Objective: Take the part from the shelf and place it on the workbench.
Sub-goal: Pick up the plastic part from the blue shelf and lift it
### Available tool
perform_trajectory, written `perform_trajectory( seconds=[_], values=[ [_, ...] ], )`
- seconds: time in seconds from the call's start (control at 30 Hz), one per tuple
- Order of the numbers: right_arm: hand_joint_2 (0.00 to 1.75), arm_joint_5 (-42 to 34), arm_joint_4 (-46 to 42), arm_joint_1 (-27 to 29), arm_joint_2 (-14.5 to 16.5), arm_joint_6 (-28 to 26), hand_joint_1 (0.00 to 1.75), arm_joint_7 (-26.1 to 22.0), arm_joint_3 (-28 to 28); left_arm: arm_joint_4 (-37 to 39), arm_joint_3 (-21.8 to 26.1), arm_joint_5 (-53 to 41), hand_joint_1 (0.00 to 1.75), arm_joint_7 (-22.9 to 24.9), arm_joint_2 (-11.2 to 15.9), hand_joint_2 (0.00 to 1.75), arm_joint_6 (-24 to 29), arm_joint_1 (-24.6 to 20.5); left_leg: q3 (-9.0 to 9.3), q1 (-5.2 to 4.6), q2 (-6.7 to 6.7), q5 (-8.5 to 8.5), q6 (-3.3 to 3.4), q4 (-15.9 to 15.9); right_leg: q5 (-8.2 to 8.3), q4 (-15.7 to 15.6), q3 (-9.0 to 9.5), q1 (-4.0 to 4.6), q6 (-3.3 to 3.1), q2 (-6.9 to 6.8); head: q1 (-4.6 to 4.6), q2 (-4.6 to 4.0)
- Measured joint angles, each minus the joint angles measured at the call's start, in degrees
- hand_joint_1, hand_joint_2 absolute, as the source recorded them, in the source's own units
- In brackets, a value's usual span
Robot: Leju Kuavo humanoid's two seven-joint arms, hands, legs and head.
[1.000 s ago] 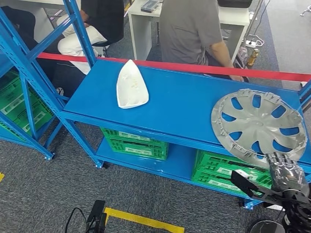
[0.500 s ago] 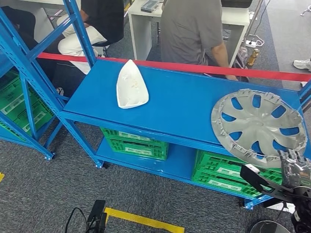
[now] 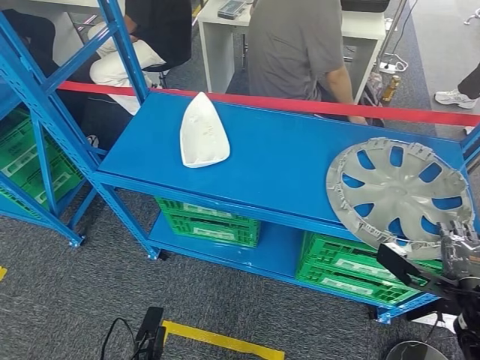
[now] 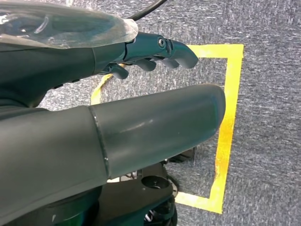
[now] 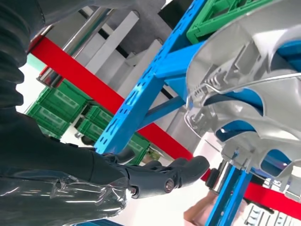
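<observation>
**A:** Looking at the silver plastic wheel cover with its curved spokes (image 3: pixel 400 191), it lies flat at the right of the frame on the top board of the blue metal shelf (image 3: pixel 271 161), its near rim hanging a little past the shelf's front edge.

**B:** And the robot's right hand (image 3: pixel 460 251)?

**A:** Lower right, just under and in front of that overhanging rim. The right wrist view shows the dark fingers (image 5: pixel 167 175) stretched out below the cover (image 5: pixel 248 84), apart from it and holding nothing. So the cover lies up and ahead of the hand, and my guess is it has to come up under the rim.

**B:** The other one?

**A:** The left hand (image 4: pixel 149 94) hangs over grey carpet and yellow floor tape (image 4: pixel 227 122), fingers loosely extended, nothing in it. The right is far nearer.

**B:** A round thing has no long axis, then.

**A:** No, only the near edge matters. Further left on the same board sits a white triangular plastic shell (image 3: pixel 202 131). Green plastic crates (image 3: pixel 206 221) fill the lower shelf, a red bar (image 3: pixel 283 105) runs behind, and a person in a grey shirt (image 3: pixel 294 45) sits at a white desk (image 3: pixel 226 45) at the top of the frame.
</observation>
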Motion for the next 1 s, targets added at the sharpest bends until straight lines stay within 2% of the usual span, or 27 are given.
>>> perform_trajectory(
  seconds=[0.43,1.0],
  values=[
    [1.75,0.9,9.3,-5.4,0.2,-5.5,0.00,-2.2,4.0,0.0,-0.2,0.2,0.00,0.0,0.0,0.00,0.2,-0.2,-0.02,0.00,-0.03,0.00,0.00,0.0,0.00,0.0,0.02,0.01,0.00,-0.02,-0.01,0.00],
    [1.75,0.3,17.5,-8.3,1.7,-8.4,0.00,-3.9,9.0,0.0,-0.2,0.2,0.00,0.1,-0.1,0.00,0.5,-0.2,-0.02,0.00,-0.03,0.00,0.00,0.0,0.00,0.0,0.03,0.02,0.00,-0.03,-0.01,0.00]
  ],
)
